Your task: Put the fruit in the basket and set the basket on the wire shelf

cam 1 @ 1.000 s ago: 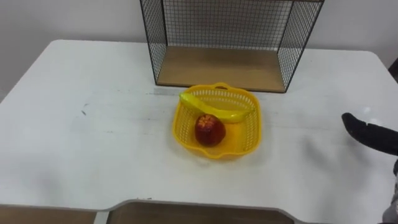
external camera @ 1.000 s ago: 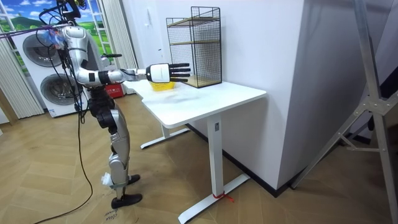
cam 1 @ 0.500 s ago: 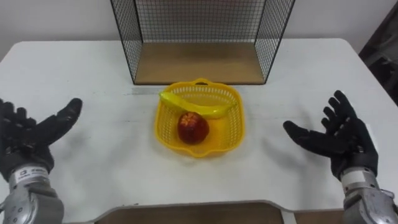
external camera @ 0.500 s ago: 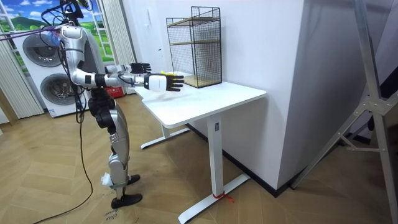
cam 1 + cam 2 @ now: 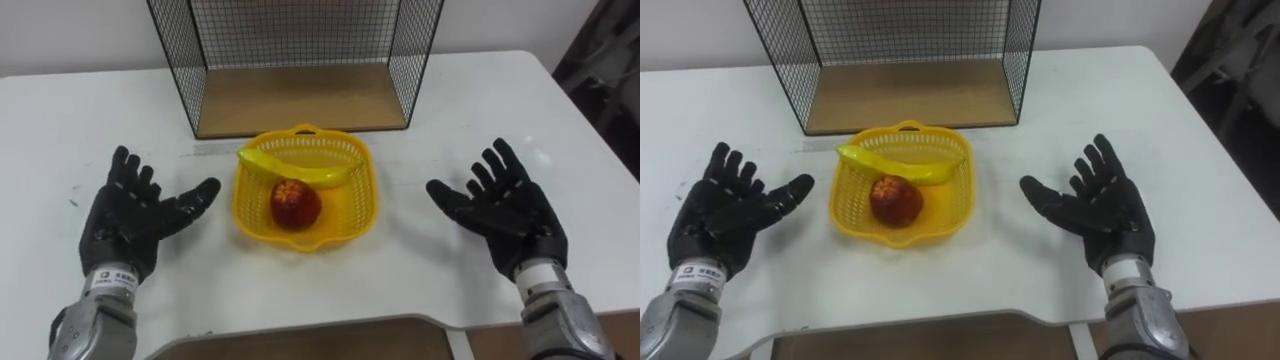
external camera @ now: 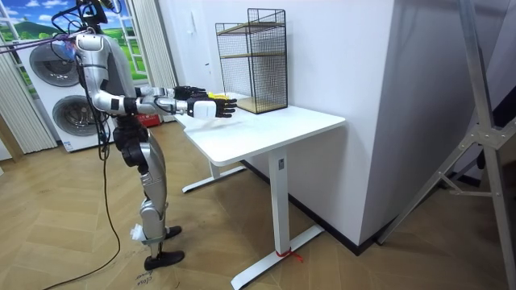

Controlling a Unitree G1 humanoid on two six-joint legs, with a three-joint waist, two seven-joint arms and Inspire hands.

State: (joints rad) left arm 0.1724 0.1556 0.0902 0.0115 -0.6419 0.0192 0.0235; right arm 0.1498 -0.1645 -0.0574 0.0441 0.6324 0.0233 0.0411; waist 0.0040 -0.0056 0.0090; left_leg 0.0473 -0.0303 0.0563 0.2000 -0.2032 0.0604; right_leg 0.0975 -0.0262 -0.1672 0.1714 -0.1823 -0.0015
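Note:
A yellow plastic basket sits on the white table, just in front of the wire shelf. Inside it lie a red apple and a banana. My left hand hovers open to the left of the basket, palm facing it. On the other side my right hand is open too, palm turned toward the basket. Neither hand touches the basket. In the room view I stand at the table's long side with both arms stretched over it.
The wire shelf has a wooden bottom board and an open front toward me. The table's near edge runs below my hands. In the room view, washing machines stand behind me and a wall lies beyond the table.
Both hands have moved inward toward the basket, the left one in from the left edge. The view has shifted, so the basket and shelf appear further left.

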